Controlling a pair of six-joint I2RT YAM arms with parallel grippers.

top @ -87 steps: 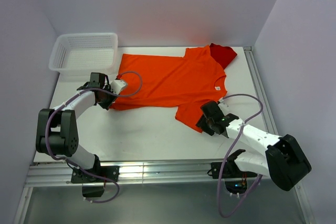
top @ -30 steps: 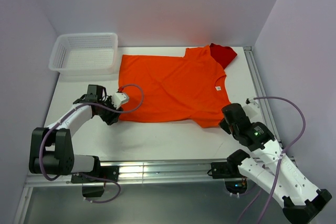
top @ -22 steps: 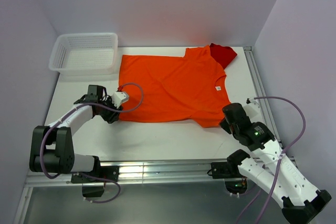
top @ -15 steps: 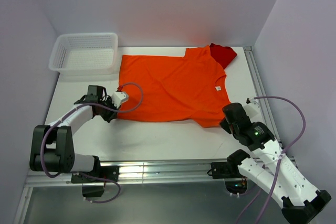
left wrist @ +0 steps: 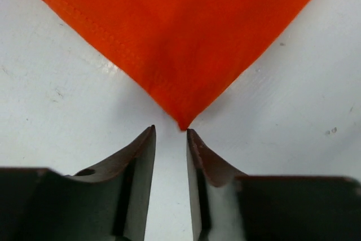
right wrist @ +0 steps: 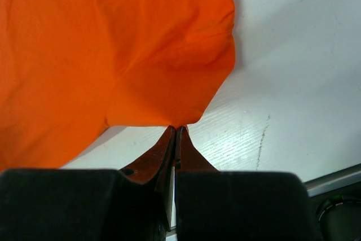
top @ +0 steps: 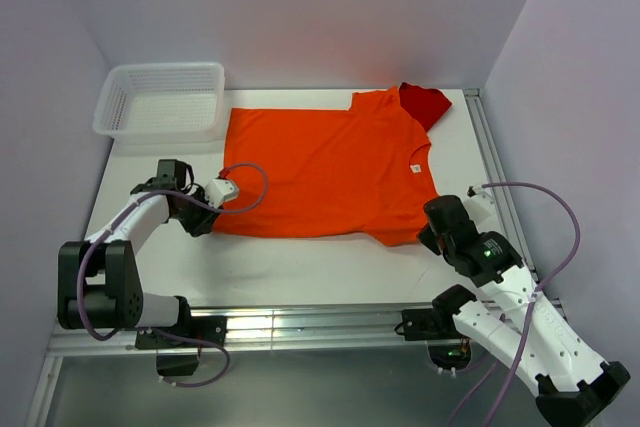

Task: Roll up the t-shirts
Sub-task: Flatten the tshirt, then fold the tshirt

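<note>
The bright orange t-shirt [top: 320, 167] lies spread flat on the white table [top: 290, 272], its white neck label toward the right. A darker red t-shirt [top: 425, 102] peeks out from under its far right sleeve. My left gripper [top: 204, 227] sits at the shirt's near left hem corner. In the left wrist view the left gripper [left wrist: 171, 131] stands narrowly open, and the orange t-shirt's corner [left wrist: 180, 55] ends just at the fingertips, with only table between them. My right gripper [top: 428, 237] is shut on the near sleeve's edge; the right gripper [right wrist: 176, 129] pinches the hem of the orange t-shirt [right wrist: 113, 43], slightly lifted.
A white mesh basket [top: 108, 107] stands at the far left corner. A metal rail [top: 497, 182] runs along the table's right edge and another along the near edge. Lilac walls close in the back and both sides.
The left gripper closed on the hem corner, drew it slightly left and nearer, then parted its jaws and let go. The right arm has moved up, holding the sleeve.
</note>
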